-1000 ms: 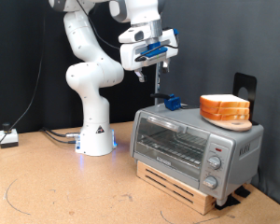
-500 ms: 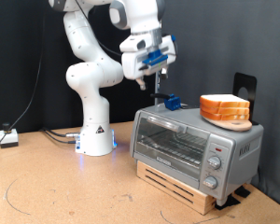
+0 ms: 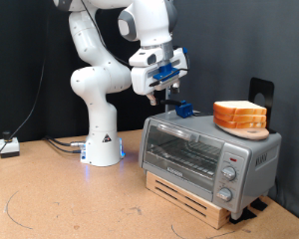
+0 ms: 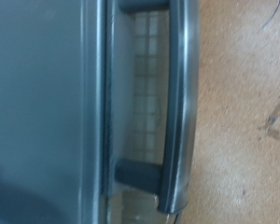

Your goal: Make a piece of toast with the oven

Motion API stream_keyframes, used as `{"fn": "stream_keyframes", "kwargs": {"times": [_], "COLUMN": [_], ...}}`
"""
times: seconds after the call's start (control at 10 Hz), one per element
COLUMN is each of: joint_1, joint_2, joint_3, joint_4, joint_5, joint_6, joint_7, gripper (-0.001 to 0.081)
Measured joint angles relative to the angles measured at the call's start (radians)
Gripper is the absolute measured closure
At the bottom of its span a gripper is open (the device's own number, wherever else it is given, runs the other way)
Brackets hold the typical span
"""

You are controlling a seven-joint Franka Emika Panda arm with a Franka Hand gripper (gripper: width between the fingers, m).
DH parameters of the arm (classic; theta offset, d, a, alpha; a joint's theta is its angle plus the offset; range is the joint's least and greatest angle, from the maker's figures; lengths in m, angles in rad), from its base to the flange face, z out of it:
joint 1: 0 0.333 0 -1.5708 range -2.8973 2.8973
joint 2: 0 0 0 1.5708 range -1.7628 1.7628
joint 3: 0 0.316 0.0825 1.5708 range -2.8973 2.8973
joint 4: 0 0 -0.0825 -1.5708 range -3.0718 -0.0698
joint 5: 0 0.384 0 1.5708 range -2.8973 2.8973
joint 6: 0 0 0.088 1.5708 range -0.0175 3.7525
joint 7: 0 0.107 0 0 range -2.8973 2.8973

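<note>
The silver toaster oven [image 3: 251,151] stands on a wooden slat base at the exterior view's right, with its glass door shut. My gripper [image 3: 161,96] hangs just above the oven's top left corner, fingers pointing down and apart, holding nothing. The wrist view looks straight down on the oven's top [image 4: 37,103], the grey bar handle [image 4: 179,103] and the wire rack behind the glass; my fingers do not show there. A thick stack of bread slices [image 3: 239,115] sits on the oven's top right. No single slice of toast can be made out.
A small blue block [image 3: 184,109] lies on the oven's top just right of the gripper. The arm's white base [image 3: 102,149] stands at the left rear on the brown tabletop [image 3: 70,199]. Two round knobs [image 3: 228,177] line the oven's right front. Cables lie at the far left.
The gripper has come down, closer to the oven's top left corner. The bread stack, blue block and oven door have not moved.
</note>
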Motion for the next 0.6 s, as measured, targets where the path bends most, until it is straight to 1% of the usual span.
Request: {"fn": "stream_keyframes", "kwargs": {"times": [0.2, 0.6], "joint_1": [-0.007, -0.021], "joint_2": [-0.007, 0.000], "joint_3": [0.001, 0.001], "joint_4": [-0.053, -0.131], "joint_5": [-0.023, -0.077], "joint_6": [0.050, 0.116], "joint_7": [-0.001, -0.001], "gripper": [0.0002, 0.0002]}}
